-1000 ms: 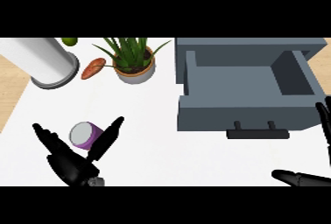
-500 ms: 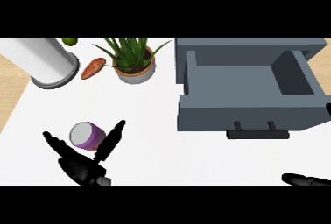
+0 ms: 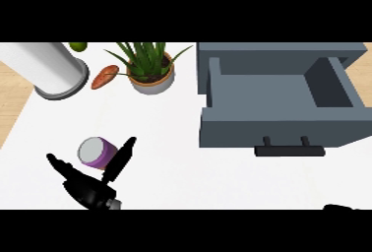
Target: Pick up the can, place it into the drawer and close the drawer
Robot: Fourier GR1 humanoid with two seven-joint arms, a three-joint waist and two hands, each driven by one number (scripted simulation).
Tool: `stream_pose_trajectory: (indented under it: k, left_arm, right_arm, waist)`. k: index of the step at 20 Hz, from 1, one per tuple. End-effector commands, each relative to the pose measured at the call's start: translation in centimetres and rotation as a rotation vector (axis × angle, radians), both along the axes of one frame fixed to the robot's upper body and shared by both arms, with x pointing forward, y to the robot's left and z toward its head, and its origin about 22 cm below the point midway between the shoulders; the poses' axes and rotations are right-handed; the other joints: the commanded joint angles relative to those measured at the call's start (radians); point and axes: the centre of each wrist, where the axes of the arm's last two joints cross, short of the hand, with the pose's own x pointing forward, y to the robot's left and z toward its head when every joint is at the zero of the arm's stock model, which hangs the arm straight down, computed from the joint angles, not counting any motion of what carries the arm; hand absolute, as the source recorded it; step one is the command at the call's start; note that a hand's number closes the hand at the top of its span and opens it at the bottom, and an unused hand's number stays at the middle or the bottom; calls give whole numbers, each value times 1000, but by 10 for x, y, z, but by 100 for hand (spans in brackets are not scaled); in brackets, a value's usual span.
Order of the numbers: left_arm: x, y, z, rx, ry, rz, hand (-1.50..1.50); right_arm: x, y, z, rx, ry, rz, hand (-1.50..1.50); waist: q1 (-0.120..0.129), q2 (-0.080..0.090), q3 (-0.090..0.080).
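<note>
at the near left the left hand is spread open, thumb and fingers flanking the purple can without closing on it. the can stands upright, silver end facing up. right hand barely shows; cannot tell. far right, the grey drawer stands open.

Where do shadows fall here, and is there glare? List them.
Head view: even, soft light, with no glare on the white counter; the open drawer is darker along its inner walls, its handle casts a thin dark band; the can shows hardly any shadow.
</note>
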Motion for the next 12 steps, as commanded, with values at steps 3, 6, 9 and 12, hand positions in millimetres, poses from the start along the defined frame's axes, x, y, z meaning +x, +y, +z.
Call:
stream_pose_trajectory:
  k: [3,6,9,12]
  left_arm:
    - [-5,-7,-3,-35,2,22,-150]
    - [-2,6,-5,-12,-1,78,-150]
    - [-5,25,-3,-22,9,68,-150]
    - [13,33,-4,-45,5,67,-150]
  right_arm:
    - [8,-9,3,-17,4,-9,-150]
    - [-4,-6,9,2,-13,-9,-150]
    - [-9,-5,-3,-22,18,6,-150]
    - [-2,0,2,-15,-12,-6,-150]
  waist:
    - [8,1,-2]
    - [4,-1,-2]
    - [8,-2,-2]
    - [6,0,-2]
